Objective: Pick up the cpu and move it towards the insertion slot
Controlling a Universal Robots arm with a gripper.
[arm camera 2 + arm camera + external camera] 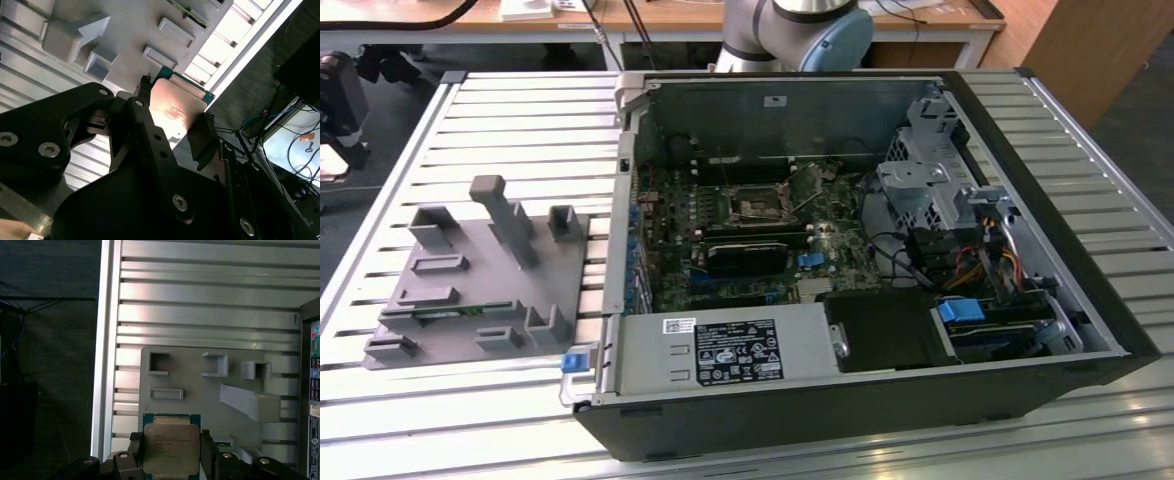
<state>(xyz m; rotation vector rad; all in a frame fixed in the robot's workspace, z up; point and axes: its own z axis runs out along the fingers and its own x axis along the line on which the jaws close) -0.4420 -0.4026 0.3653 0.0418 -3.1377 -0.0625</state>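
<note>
The cpu (pixel 170 447), a flat square chip with a silvery top and a green rim, sits between my gripper's (pixel 171 451) two black fingers, one against each opposite edge. The second wrist view shows the same grip: the gripper (pixel 174 117) is shut on the cpu (pixel 175 107), whose metal top glints. The chip hangs well above the grey plastic fixture (pixel 210 390). In the exterior view the insertion slot (pixel 757 207) is a dark square socket with a shiny frame on the motherboard inside the open computer case (pixel 1067 250).
The grey fixture (pixel 480 280) with upright posts lies on the slatted metal table (pixel 520 110), to the exterior view's left of the case. A black card (pixel 747 255), blue connectors (pixel 810 260), cables and a drive cage (pixel 921 190) surround the socket. The arm's base (pixel 801 30) stands behind the case.
</note>
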